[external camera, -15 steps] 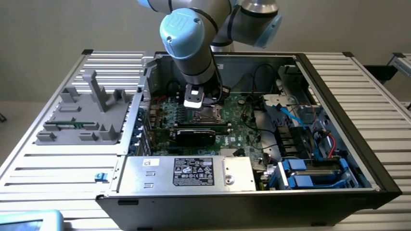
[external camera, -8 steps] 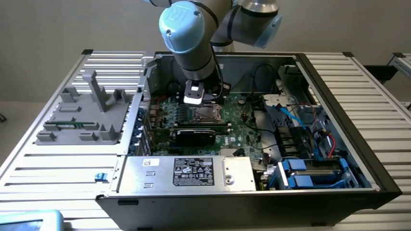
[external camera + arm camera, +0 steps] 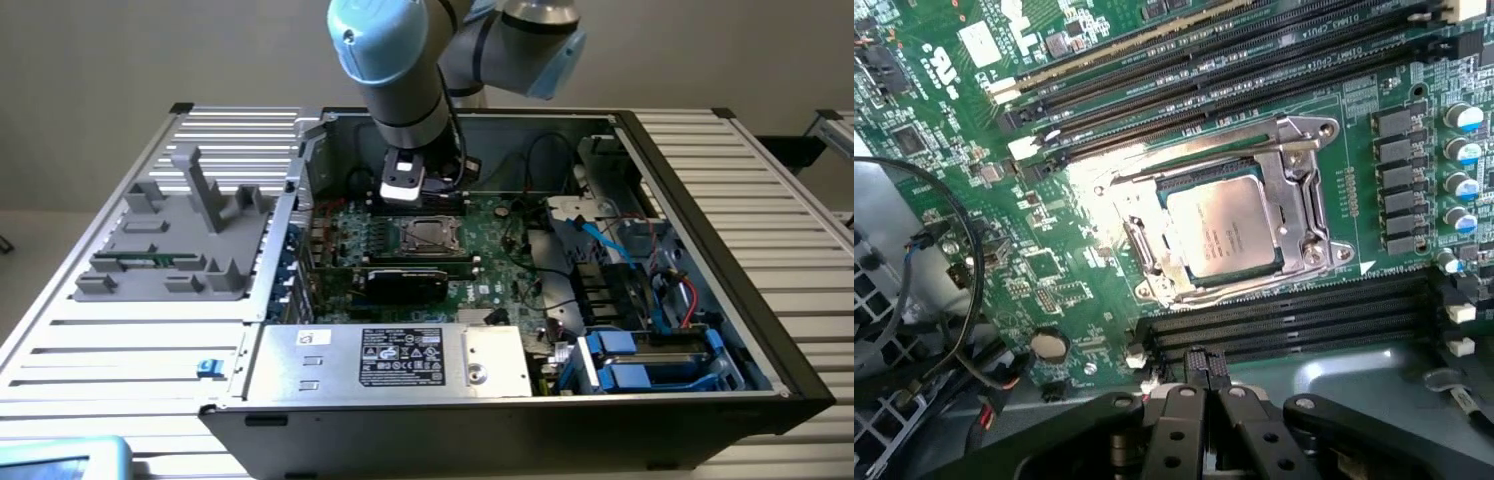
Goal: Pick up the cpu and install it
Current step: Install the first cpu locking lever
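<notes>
The cpu (image 3: 1229, 230), a silver-topped square chip, lies inside the metal frame of the socket (image 3: 1301, 205) on the green motherboard. In the exterior view the cpu (image 3: 427, 235) sits in the middle of the open computer case, just below the arm's tool. My gripper (image 3: 1205, 368) hovers above the board beside the socket, apart from the chip. Its two black fingers are pressed together with nothing between them. In the exterior view, the gripper (image 3: 424, 203) hangs over the board just behind the socket.
Long memory slots (image 3: 1254, 60) flank the socket on both sides. A black card (image 3: 407, 282) lies in front of the socket, and a silver power supply (image 3: 387, 358) in front of that. Cables and blue drive bays (image 3: 627, 365) fill the case's right. A grey fixture (image 3: 174, 240) stands outside on the left.
</notes>
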`<state>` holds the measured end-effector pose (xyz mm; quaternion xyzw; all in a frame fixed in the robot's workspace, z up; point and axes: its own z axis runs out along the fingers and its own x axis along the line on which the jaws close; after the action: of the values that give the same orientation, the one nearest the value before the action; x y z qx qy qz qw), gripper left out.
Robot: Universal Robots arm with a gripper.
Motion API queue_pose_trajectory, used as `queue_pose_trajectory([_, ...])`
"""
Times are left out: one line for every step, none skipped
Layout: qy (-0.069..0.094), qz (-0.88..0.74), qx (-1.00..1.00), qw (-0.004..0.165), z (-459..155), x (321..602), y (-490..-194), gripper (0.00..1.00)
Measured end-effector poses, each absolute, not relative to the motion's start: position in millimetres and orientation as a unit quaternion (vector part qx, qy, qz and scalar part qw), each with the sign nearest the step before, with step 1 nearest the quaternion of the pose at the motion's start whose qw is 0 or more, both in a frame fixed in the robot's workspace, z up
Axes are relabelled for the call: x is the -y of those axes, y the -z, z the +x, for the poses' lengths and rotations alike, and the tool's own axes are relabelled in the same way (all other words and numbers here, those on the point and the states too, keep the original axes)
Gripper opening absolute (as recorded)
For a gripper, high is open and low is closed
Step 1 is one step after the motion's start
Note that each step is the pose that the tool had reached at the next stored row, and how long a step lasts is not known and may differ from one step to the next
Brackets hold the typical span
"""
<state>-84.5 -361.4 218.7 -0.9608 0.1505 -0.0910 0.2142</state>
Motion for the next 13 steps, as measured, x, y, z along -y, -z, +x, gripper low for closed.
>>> queue_pose_trajectory([0.091, -0.961, -0.15, 0.213, -84.5, 361.4, -220.3, 0.11])
queue_pose_trajectory([0.091, -0.961, -0.15, 0.212, -84.6, 361.4, -221.3, 0.11])
queue_pose_trajectory([0.091, -0.962, -0.15, 0.209, -84.9, 361.3, -222.0, 0.11])
queue_pose_trajectory([0.091, -0.963, -0.15, 0.205, -85.6, 361.4, -222.3, 0.11])
queue_pose_trajectory([0.09, -0.964, -0.149, 0.202, -86.6, 361.4, -222.5, 0.11])
queue_pose_trajectory([0.089, -0.965, -0.149, 0.198, -87.7, 361.4, -222.5, 0.11])
queue_pose_trajectory([0.087, -0.965, -0.149, 0.195, -88.9, 361.4, -222.5, 0.11])
queue_pose_trajectory([0.083, -0.966, -0.15, 0.192, -90.1, 361.4, -222.5, 0.11])
queue_pose_trajectory([0.076, -0.967, -0.151, 0.19, -90.7, 361.4, -222.5, 0.11])
queue_pose_trajectory([0.068, -0.968, -0.152, 0.188, -90.9, 361.4, -222.5, 0.11])
queue_pose_trajectory([0.062, -0.969, -0.154, 0.186, -90.9, 361.4, -222.5, 0.11])
queue_pose_trajectory([0.056, -0.969, -0.154, 0.185, -90.9, 361.4, -222.5, 0.11])
queue_pose_trajectory([0.053, -0.969, -0.155, 0.184, -90.9, 361.4, -222.9, 0.11])
